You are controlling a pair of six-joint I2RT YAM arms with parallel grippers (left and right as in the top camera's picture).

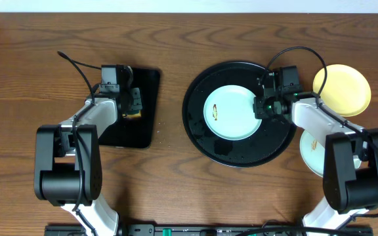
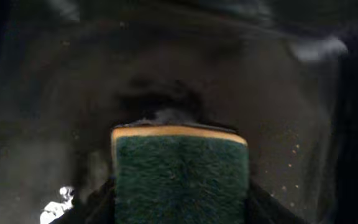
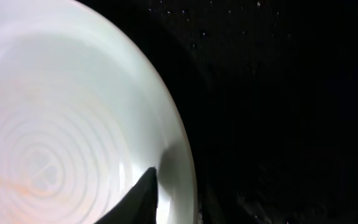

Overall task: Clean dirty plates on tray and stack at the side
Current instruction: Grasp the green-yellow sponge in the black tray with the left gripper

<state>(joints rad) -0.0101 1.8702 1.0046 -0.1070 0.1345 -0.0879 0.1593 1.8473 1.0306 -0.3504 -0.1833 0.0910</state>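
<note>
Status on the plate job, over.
Left pincer clamped on sponge. Right pincer at rim of mint plate, grip unclear. On round tray, smear showing. Nothing blocking.

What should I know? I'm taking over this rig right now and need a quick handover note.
Left gripper: shut on the green-and-yellow sponge, over the rectangular black tray.
Right gripper: at the right rim of the mint plate, one finger over it; grip unclear.
Mint plate: on the round black tray, brown smear unwiped.
Yellow plate and pale plate: on the table right of that tray, side by side, unstacked.
Left: wipe the mint plate, then stack all three at the side.
</note>
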